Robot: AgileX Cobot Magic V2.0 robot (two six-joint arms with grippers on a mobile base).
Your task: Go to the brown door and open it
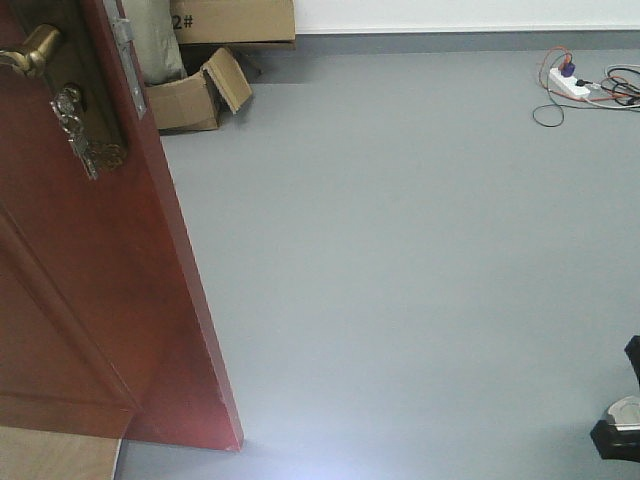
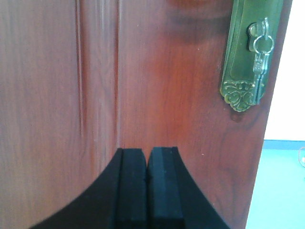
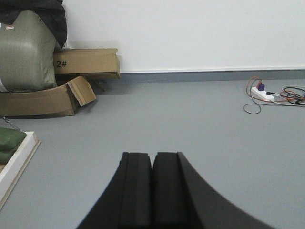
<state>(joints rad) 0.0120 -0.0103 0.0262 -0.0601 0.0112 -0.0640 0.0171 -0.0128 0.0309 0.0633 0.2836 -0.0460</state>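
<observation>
The brown door fills the left of the front view, its free edge slanting down to the floor. Its brass lever handle sits at top left, with the ornate keyhole plate below it and a metal latch plate on the edge. In the left wrist view the door panel is straight ahead and close, with a key hanging in the keyhole plate at upper right. My left gripper is shut and empty, close to the panel. My right gripper is shut and empty, over grey floor.
Cardboard boxes and a grey-green sack stand by the back wall behind the door. A white power strip with cables lies at the far right. A white-framed board lies on the floor at left. Grey floor stretches ahead.
</observation>
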